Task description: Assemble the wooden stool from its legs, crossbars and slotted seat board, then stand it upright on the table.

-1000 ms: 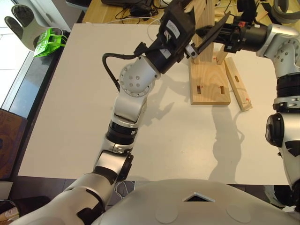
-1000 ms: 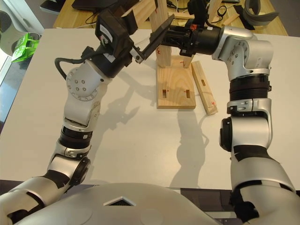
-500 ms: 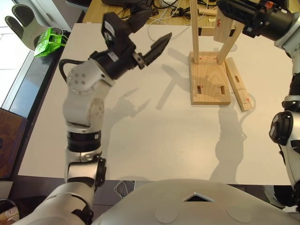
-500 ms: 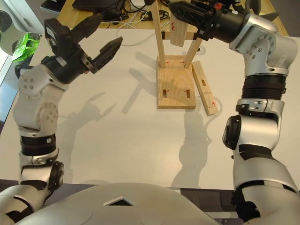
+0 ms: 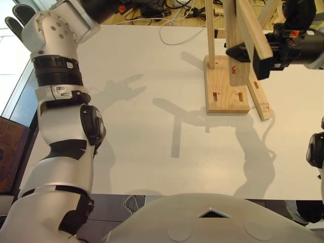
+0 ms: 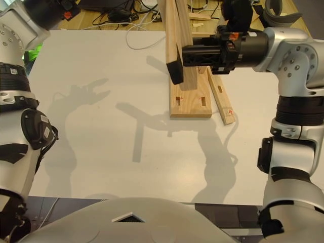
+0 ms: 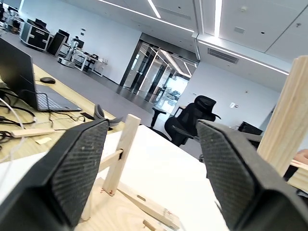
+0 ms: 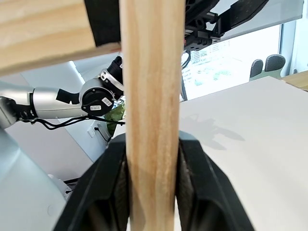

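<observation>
Over the white table (image 5: 152,61) the left gripper (image 7: 151,180), jaws apart, has swung clear, leaving the right gripper (image 5: 248,54), clamped on a raised leg (image 5: 232,30), to hold it up above the seat board (image 5: 225,104) alone.

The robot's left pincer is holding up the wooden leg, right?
Not quite. It is the right pincer that is holding up the wooden leg. The right wrist view shows its fingers clamped on both sides of the wood. The left pincer is open and holds nothing.
</observation>
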Available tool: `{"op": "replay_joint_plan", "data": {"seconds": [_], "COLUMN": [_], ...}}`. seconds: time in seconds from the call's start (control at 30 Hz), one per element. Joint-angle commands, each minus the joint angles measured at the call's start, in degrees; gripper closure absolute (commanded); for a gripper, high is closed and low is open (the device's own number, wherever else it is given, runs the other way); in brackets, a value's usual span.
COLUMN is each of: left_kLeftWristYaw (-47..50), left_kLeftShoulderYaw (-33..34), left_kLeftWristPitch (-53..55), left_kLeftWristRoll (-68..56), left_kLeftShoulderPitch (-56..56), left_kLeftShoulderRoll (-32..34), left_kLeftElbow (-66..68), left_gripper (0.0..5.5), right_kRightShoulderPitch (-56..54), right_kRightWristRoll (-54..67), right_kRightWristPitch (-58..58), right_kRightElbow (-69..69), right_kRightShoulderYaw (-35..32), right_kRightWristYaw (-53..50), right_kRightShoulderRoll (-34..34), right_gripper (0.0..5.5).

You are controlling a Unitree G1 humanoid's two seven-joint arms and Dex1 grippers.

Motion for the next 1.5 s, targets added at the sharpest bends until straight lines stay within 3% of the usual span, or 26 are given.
{"op": "replay_joint_plan", "data": {"seconds": [0.03,1.0,1.5], "left_kLeftWristYaw": [-1.72,-0.45,0.88], "left_kLeftShoulderYaw": [0.14,2.32,-1.31], "left_kLeftWristPitch": [4.56,10.88,8.19], "left_kLeftWristRoll": [-1.99,-11.71,-10.52], "left_kLeftShoulderPitch": [-0.52,4.84,5.00], "left_kLeftShoulderRoll": [-0.40,-5.57,-7.19], "left_kLeftElbow": [-3.68,-21.13,-23.29], "left_gripper": [2.13,2.13,2.13], "right_kRightShoulderPitch": [0.48,0.52,1.20], "right_kRightWristRoll": [1.05,0.92,1.23], "right_kRightWristPitch": [0.60,-0.76,-0.14], "right_kRightElbow": [-1.64,-0.23,-1.93], "right_kRightShoulderYaw": [0.24,3.16,5.52], "right_kRightWristYaw": [-0.64,-1.33,-0.73], "right_kRightShoulderRoll": [-1.03,0.99,1.15], "right_gripper": [4.49,4.49,4.49]}}
